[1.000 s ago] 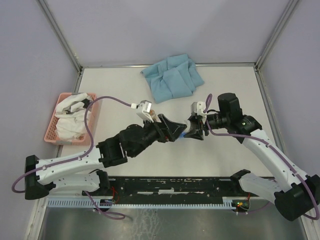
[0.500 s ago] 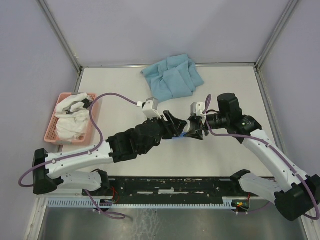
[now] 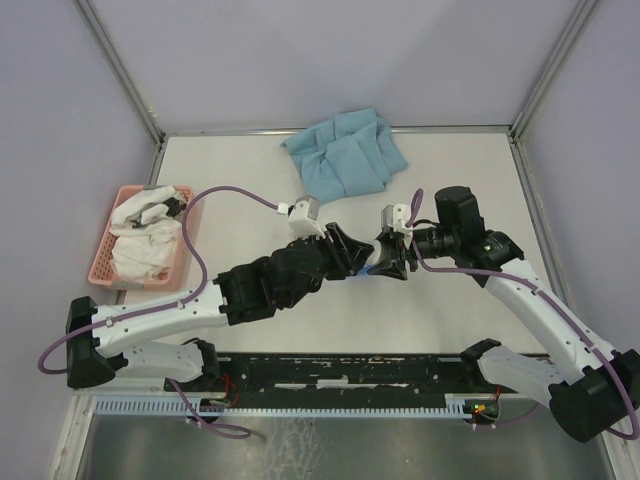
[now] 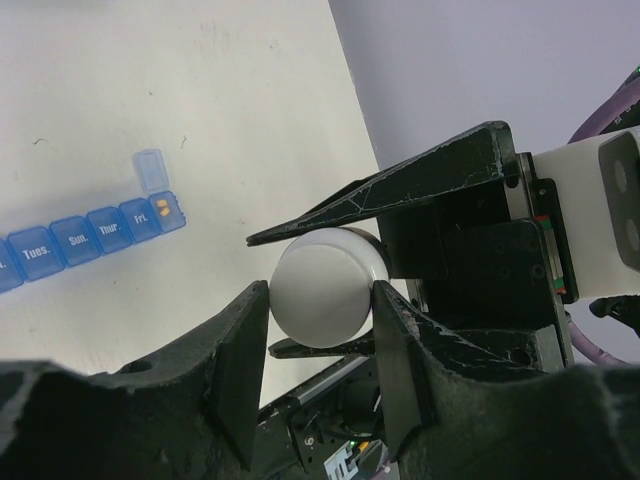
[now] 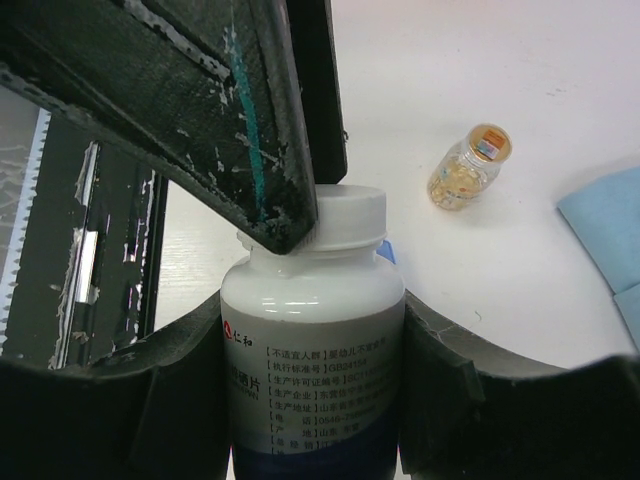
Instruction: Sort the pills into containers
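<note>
Pale table (image 3: 480,180) between lilac walls; blue cloth (image 3: 345,155) at far edge, pink basket (image 3: 100,265) at left. Mid-table, left gripper (image 3: 352,255) and right gripper (image 3: 385,262) tip to tip.

Left wrist: jaws narrow, pressed on both sides of white cap (image 4: 325,285). Blue organiser strip (image 4: 90,235) flat on table, end compartment open, orange pills (image 4: 165,212) inside.

Right wrist: jaws clamped around white bottle (image 5: 312,330); small vial (image 5: 468,168) on table beyond.

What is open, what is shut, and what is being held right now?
white bottle: held by right gripper, cap on.
cap: pinched by left gripper.
pill organiser: end compartment open, orange pills inside; other visible lids shut.
small clear bottle: alone on table, yellow pills inside.
pink basket: holds white cloth.
blue cloth: crumpled.
</note>
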{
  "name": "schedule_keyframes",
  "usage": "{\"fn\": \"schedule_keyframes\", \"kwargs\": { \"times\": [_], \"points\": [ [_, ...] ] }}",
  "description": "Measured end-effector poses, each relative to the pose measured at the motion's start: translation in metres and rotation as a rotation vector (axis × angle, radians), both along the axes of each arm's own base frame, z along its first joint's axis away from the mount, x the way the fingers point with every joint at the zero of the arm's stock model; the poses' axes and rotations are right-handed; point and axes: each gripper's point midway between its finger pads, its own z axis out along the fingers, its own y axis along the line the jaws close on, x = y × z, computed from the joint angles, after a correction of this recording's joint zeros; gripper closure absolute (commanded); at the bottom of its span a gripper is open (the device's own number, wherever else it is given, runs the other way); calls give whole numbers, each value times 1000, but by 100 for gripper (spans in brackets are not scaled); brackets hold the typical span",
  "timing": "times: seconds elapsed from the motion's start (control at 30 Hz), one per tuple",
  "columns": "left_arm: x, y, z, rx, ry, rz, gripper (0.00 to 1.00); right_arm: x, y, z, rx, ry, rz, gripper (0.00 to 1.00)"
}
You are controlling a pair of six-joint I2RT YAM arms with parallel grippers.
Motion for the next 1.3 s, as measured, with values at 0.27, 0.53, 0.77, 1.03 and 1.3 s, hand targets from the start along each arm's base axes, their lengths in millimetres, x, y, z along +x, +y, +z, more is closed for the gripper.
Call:
{"fn": "schedule_keyframes", "kwargs": {
  "times": [0.27,0.53,0.77,1.03,1.3],
  "points": [
    [-2,-1,-1,-8,1,-15,62,-1,0,-1,0,16,-3,99],
    [-9,1,-1,-18,-68,-89,63,-10,2,0,19,82,19,99],
    [-19,4,6,15,-279,-299,77,-19,6,8,65,156,52,99],
    [-28,9,4,220,-615,-564,77,-30,11,14,114,293,104,99],
    [-27,16,12,320,-713,-604,17,-26,14,18,132,287,110,99]
  ]
}}
